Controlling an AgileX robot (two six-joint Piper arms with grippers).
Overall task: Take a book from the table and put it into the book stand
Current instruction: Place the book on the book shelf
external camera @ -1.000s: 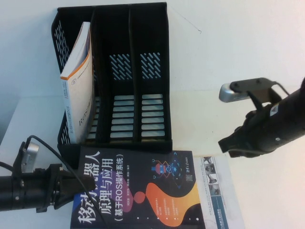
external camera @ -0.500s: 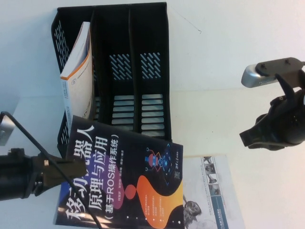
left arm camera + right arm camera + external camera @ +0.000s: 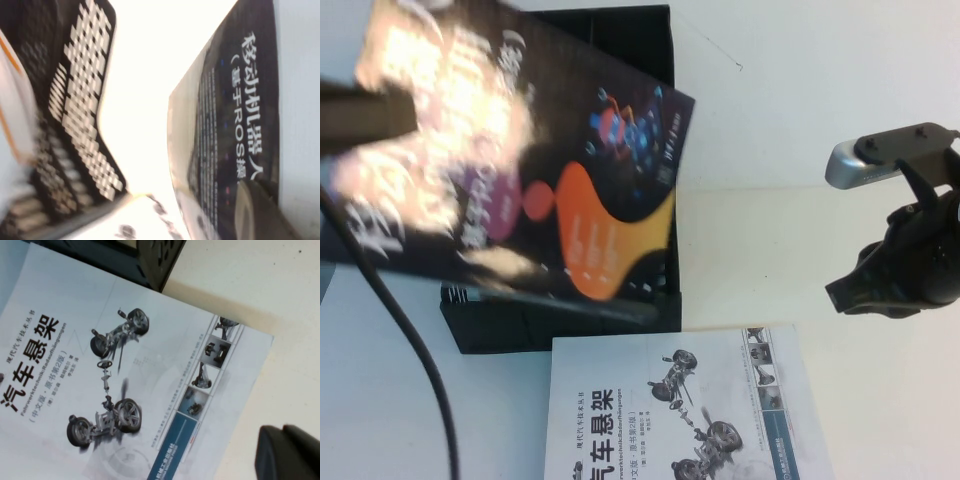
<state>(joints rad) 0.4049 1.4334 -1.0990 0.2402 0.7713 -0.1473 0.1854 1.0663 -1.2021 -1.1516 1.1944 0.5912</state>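
We see the left gripper (image 3: 365,115) at 10 o'clock clamped on the book (image 3: 520,160), lifted over the book stand (image 3: 620,300), insertion left; right gripper (image 3: 880,290) parked at 3 o'clock, aperture unclear.

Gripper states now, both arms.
Left gripper: shut on the book, lifted over the book stand.
Right gripper: cannot tell; beside the stand, holding nothing visible.

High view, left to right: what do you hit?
left gripper holding the raised black book over the book stand → white car-suspension book flat on the table → right gripper, hanging clear at the right edge.
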